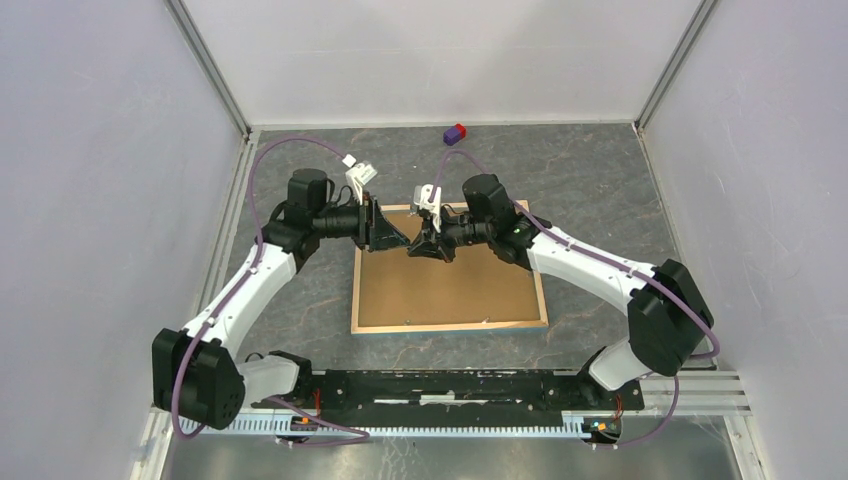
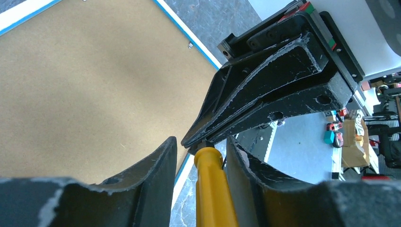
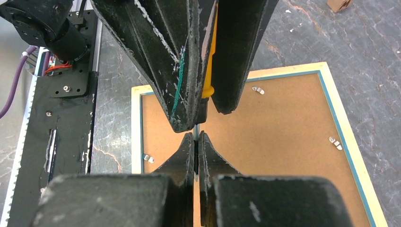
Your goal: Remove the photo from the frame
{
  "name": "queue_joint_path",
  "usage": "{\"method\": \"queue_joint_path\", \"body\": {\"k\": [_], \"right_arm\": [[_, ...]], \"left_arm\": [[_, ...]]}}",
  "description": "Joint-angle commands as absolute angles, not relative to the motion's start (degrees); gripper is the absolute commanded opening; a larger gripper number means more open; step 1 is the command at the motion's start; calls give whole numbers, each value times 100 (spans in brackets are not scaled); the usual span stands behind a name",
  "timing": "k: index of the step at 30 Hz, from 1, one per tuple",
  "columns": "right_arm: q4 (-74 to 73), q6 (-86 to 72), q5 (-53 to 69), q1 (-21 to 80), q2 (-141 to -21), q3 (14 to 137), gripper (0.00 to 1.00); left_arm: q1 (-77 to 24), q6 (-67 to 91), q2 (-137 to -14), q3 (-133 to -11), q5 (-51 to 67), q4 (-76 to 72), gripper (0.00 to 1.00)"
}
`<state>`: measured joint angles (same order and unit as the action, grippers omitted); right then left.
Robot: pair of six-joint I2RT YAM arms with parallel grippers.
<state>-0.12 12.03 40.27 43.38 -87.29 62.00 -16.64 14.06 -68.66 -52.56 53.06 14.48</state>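
Yellow-handled tool point(image 2: 213, 189) over the back-up frame point(image 1: 450, 295); purple block point(image 1: 455, 133) well beyond.

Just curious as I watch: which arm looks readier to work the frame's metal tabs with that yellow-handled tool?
Probably the left. The right gripper is shut on the shaft of the yellow-handled tool, while the left gripper is closing around its handle, above the frame.
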Motion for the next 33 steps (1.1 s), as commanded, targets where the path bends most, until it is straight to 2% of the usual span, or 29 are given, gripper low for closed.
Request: {"method": "queue_joint_path", "body": {"k": [1,5,6,7,8,9,10,14,16,19,28,33], "right_arm": [[124,1283,4139,4367,-8752,6227,0],[49,1309,4145,4360,-8763,6256,0],[15,1318,4124,4346,-8756,6269,6],[9,1327,4122,4311,-8758,6271,18],[-105,1344,4119,4251,-8747,6286,34],[-266,1400,4087,4192,-8742,6312,48],[-393,1475,4056,4121,-8729,6317,57],[-990,2134,3683,3812,-8528,6091,69],[-1345,2506,3193,3742,-8439,5922,71],[-1472,2553,2935,3442,-8347,5601,72],[-1171,1892,2789,1798,-8530,5371,71],[-868,1309,2435,1285,-8818,5289,70]], "left_arm": [[-1783,1436,-6967,-5449,5492,1452,43],[-1811,1424,-7000,-5457,5541,1414,18],[-1811,1444,-7006,-5458,5555,1383,12],[-1806,1458,-7026,-5459,5538,1351,6],[-1804,1450,-7033,-5471,5467,1334,2],[-1800,1404,-7038,-5491,5283,1329,2],[-1787,1262,-7039,-5527,5070,1363,2],[-1780,476,-7101,-5680,3741,1427,2],[-1782,188,-7314,-5733,3015,1346,2],[-1782,-171,-7785,-5841,2541,1229,2],[-1828,-438,-8937,-6414,2033,1053,2],[-1846,-541,-9296,-6632,1914,941,2]]}}
